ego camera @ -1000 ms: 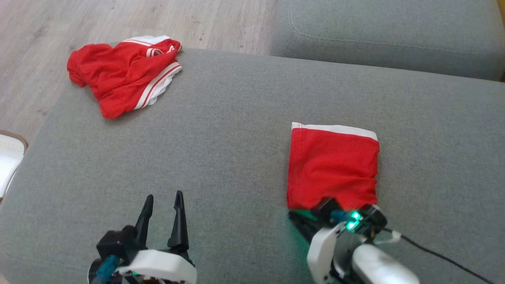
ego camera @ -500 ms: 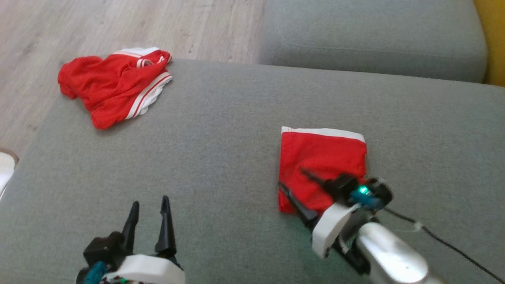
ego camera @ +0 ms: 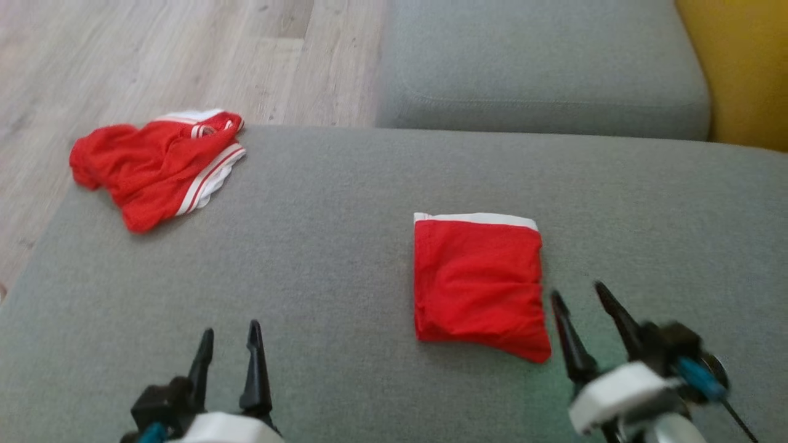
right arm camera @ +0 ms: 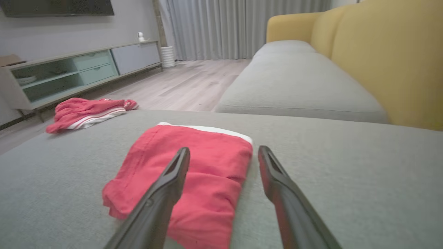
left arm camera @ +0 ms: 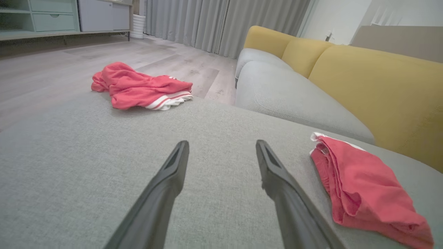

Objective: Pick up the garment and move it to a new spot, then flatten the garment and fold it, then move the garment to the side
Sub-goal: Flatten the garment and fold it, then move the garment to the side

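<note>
A folded red garment (ego camera: 479, 283) with a white waistband lies flat on the grey sofa cushion (ego camera: 332, 246), right of centre. It also shows as the red garment (right arm camera: 193, 169) in the right wrist view and as the folded garment (left arm camera: 360, 183) in the left wrist view. My right gripper (ego camera: 578, 292) is open and apart from the garment, just to its lower right, holding nothing. My left gripper (ego camera: 229, 332) is open at the lower left over bare cushion, its fingers (left arm camera: 173, 166) empty.
A second, crumpled red garment (ego camera: 154, 163) with white stripes lies at the cushion's far left corner by the wooden floor (ego camera: 123, 55). Another grey seat cushion (ego camera: 542, 67) and a yellow backrest (ego camera: 739, 61) stand beyond. A low TV cabinet (right arm camera: 69, 72) lines the wall.
My right gripper has opened, let go of the folded garment's near edge and drawn back to the right. The head camera has shifted, moving the whole picture.
</note>
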